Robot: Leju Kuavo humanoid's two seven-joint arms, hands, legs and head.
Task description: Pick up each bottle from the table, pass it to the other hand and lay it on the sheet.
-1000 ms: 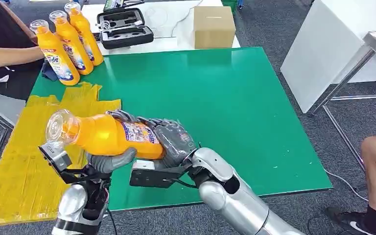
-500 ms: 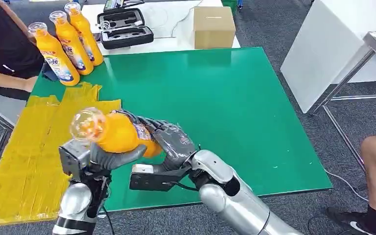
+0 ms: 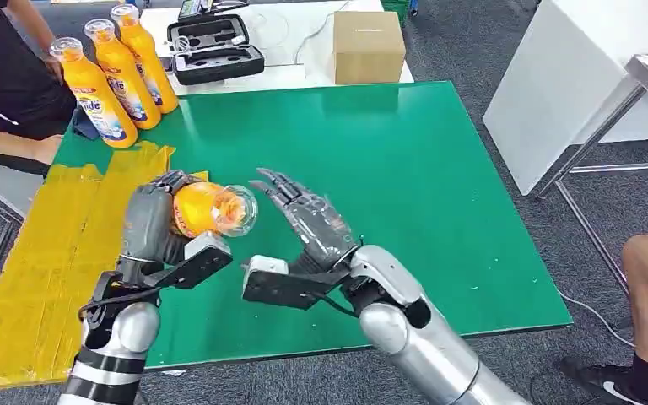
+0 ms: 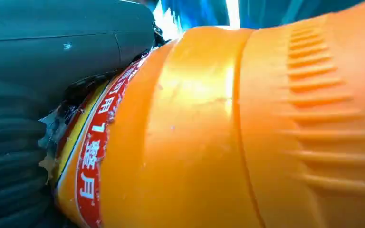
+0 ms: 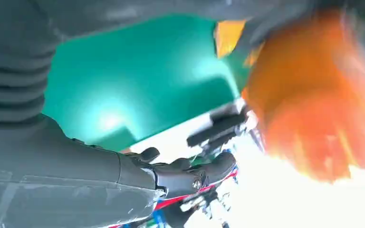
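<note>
Left hand gripping an orange detergent bottle above the yellow sheet's right edge; right hand hovering beside it, released, fingers spread.

Floor: grey carpet.
Furniture: white table behind; white cabinet, possibly a desk, stood right.

Left hand clenched, loaded; right hand fingers spread.

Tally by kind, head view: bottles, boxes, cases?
Orange bottles: 4, three standing, one held by the left hand
Cardboard box: 1
Open black case: 1
Total: 6
</note>
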